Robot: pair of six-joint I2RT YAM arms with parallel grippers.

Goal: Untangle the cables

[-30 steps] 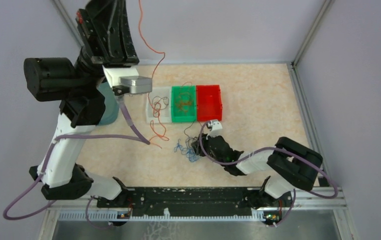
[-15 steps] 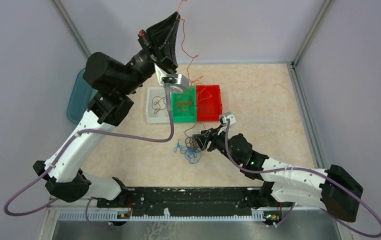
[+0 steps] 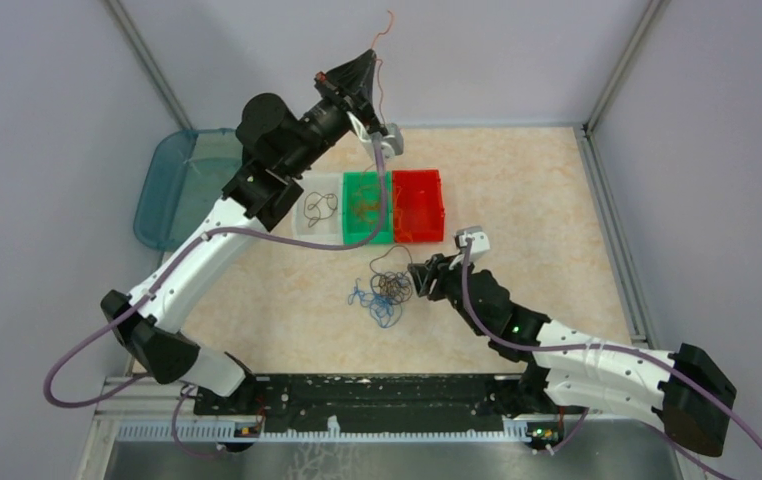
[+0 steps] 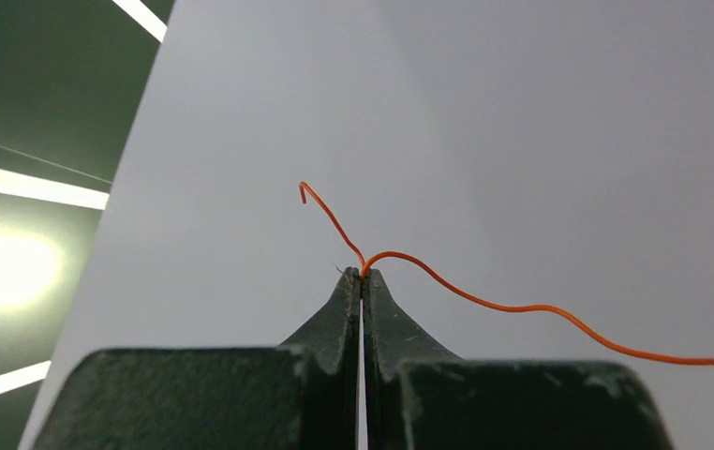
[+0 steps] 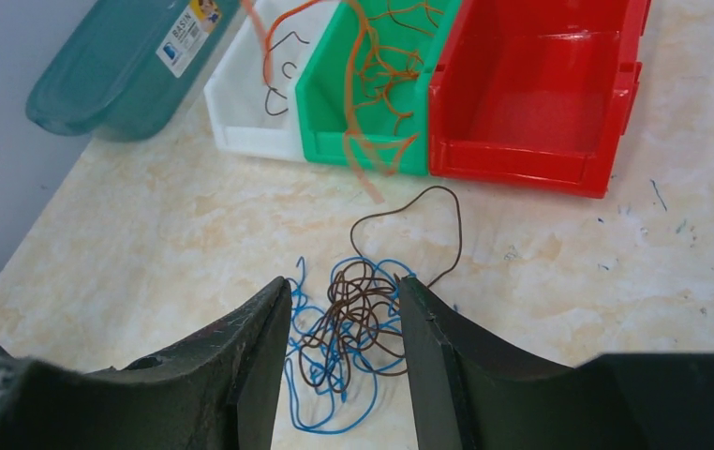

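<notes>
A mottled beige worktop (image 3: 527, 200) carries three small bins in a row at centre frame: a white bin (image 3: 302, 232), a green bin (image 3: 357, 236) and a red bin (image 3: 419, 205), side by side. A teal plastic tub (image 3: 172, 185) lies at the upper left. Just below the bins, a loose tangle of blue and brown cables (image 3: 387, 292) rests on the bare surface.

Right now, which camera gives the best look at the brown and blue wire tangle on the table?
The right wrist view: the wire tangle fills the centre, single loops distinguishable. The top view shows it small; the left wrist view misses it entirely.
</notes>
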